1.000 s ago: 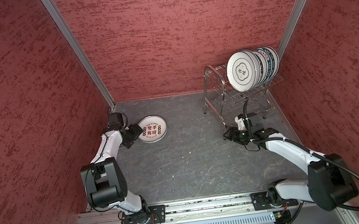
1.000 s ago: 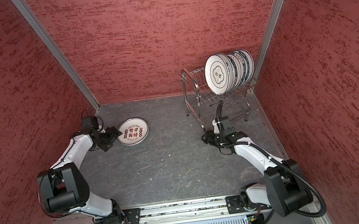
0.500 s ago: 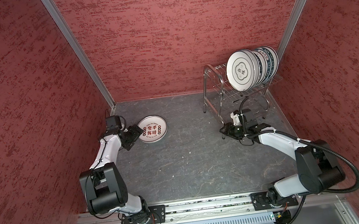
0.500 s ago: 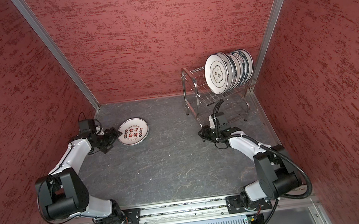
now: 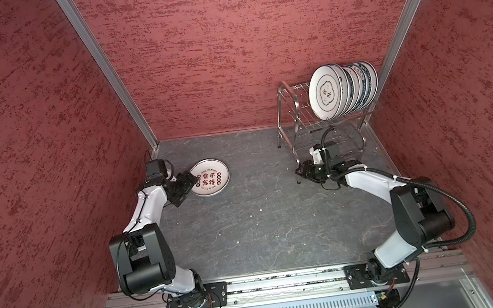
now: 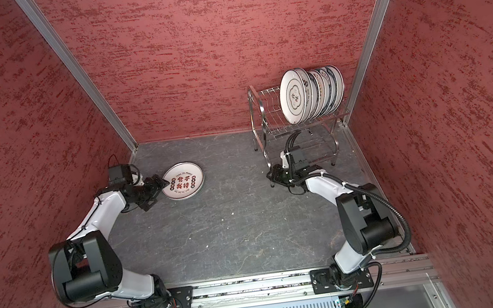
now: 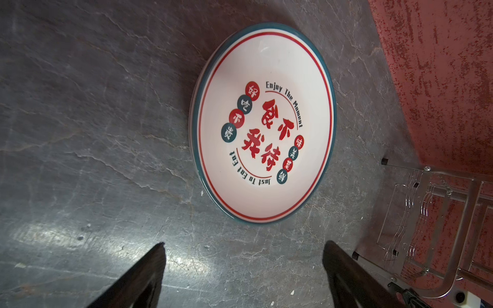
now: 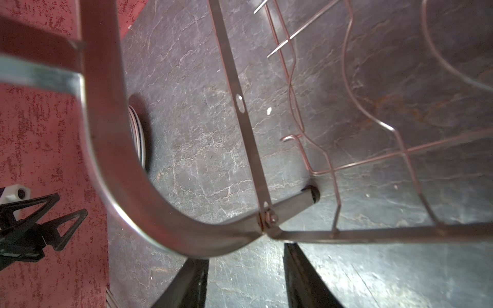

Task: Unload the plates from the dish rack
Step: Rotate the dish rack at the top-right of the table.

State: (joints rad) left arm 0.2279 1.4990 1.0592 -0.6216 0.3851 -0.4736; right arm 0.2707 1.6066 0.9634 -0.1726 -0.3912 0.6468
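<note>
One plate (image 5: 209,178) (image 6: 183,181) (image 7: 262,122) with red characters and a teal rim lies flat on the grey table. My left gripper (image 5: 187,191) (image 6: 157,195) (image 7: 244,245) is open just short of the plate's edge, with nothing between its fingers. Several more plates (image 5: 326,92) (image 6: 294,96) stand on edge in the upper tier of the dish rack (image 5: 285,91) (image 6: 256,101). My right gripper (image 5: 301,173) (image 6: 272,175) (image 8: 244,252) is low at the rack's front leg. Its jaws stand partly apart on bare table, and the rack's curved bar (image 8: 112,149) crosses just beyond the tips.
The rack stands in the back right corner against the red walls. Its lower wire shelf (image 8: 346,133) holds nothing in the right wrist view. Both arm bases sit on the rail (image 5: 288,282) at the table's front edge.
My left gripper has opened wider beside the plate on the table. My right arm has moved in toward the rack's front leg, and its jaws have narrowed a little.
</note>
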